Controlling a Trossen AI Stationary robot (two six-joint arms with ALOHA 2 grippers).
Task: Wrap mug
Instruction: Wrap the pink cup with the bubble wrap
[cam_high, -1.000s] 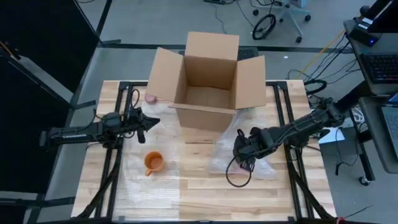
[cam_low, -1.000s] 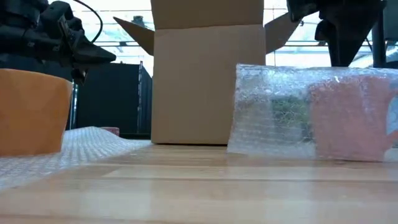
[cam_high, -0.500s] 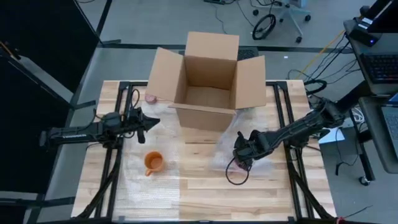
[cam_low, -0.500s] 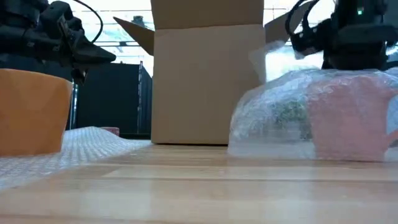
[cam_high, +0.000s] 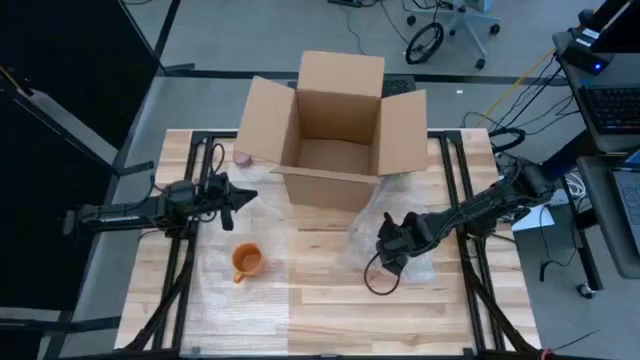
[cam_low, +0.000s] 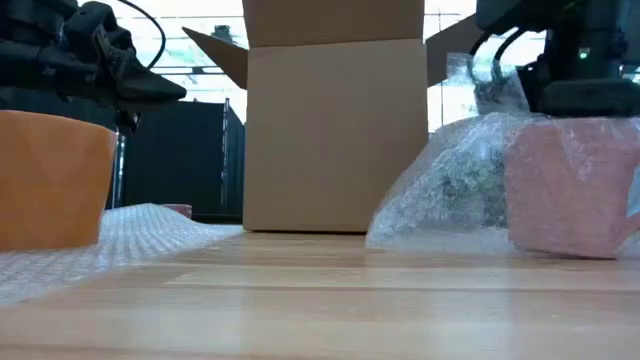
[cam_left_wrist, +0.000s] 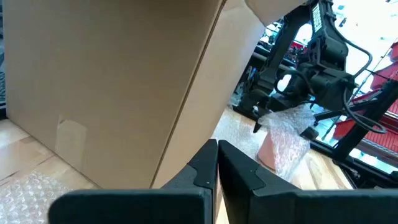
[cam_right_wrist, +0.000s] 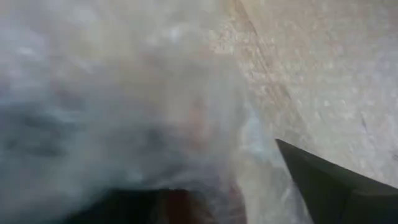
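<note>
Right gripper (cam_high: 390, 246) sits low on the pink mug (cam_low: 565, 190), which stands on the right half of the counter (cam_high: 330, 300) in front of the open cardboard box (cam_high: 335, 130), swathed in bubble wrap (cam_low: 450, 185). The right wrist view is filled with wrap pressed against the lens, one dark finger (cam_right_wrist: 329, 180) showing at the edge; I cannot tell how far the fingers are apart or whether they pinch the film or the mug. In the low view the wrap is bunched up at the mug's side nearest the box and drapes down to the wood, so the wrap looks partial, not closed. Left gripper (cam_high: 238, 197) hangs above the counter on the left, near the box corner, fingers pressed together and holding nothing — idle. An orange mug (cam_high: 246, 262) stands unwrapped on a second sheet of wrap (cam_high: 215, 300) below it. Risks, as I judge them: the film is slippery and springy, so a fold let go without being tucked may open again; if the gripper has only film, pulling could drag or tip the mug, since nothing braces it on the other side; the wrist camera is blinded by wrap, so the next grasp is near-blind; and the loose cable loop (cam_high: 380, 280) near the gripper could snag the sheet edge.
</note>
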